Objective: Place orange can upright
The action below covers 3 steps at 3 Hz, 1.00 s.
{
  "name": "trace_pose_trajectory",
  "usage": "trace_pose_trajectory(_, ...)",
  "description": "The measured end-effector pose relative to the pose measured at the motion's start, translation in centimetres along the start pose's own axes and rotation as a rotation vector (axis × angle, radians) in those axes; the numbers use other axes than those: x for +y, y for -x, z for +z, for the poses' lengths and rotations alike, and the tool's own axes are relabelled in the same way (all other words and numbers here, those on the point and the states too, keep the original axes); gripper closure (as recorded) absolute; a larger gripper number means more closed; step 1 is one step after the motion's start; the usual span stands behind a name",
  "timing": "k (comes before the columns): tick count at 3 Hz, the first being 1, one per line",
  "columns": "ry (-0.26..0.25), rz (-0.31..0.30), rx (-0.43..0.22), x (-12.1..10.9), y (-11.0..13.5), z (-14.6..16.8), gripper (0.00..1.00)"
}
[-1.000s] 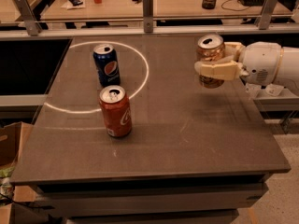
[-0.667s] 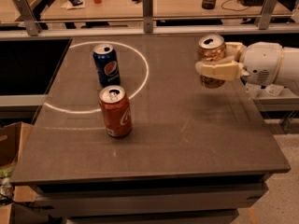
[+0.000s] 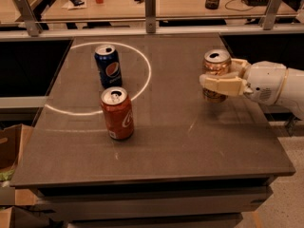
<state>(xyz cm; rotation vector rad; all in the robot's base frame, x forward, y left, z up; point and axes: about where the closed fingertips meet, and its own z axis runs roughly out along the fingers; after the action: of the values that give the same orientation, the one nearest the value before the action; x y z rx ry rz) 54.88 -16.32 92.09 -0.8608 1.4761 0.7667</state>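
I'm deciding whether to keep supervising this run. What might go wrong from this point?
1. The gripper clamps the orange can upright near the right side of the table; I cannot tell if its base touches down, so releasing now might drop or tip it.
2. One finger wraps the can's front, so pulling away sideways may drag it over.
The red cola can and blue Pepsi can stand far left, so collision seems unlikely.

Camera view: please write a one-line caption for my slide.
White pincer grips the shiny copper-orange soda can upright over the dark grey table.
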Motion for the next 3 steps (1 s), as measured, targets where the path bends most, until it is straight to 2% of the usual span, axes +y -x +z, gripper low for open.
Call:
trace_pose_trajectory(1, -0.040, 0.065, -0.019, 0.6, -1.3, -0.6, 1.00)
trace_pose_trajectory(2, -0.049, 0.113, -0.032, 1.3, -2.4, -0.9, 1.00)
trace_pose_trajectory(3, -0.036, 0.139, -0.050, 2.4, -3.2, -1.1, 1.00)
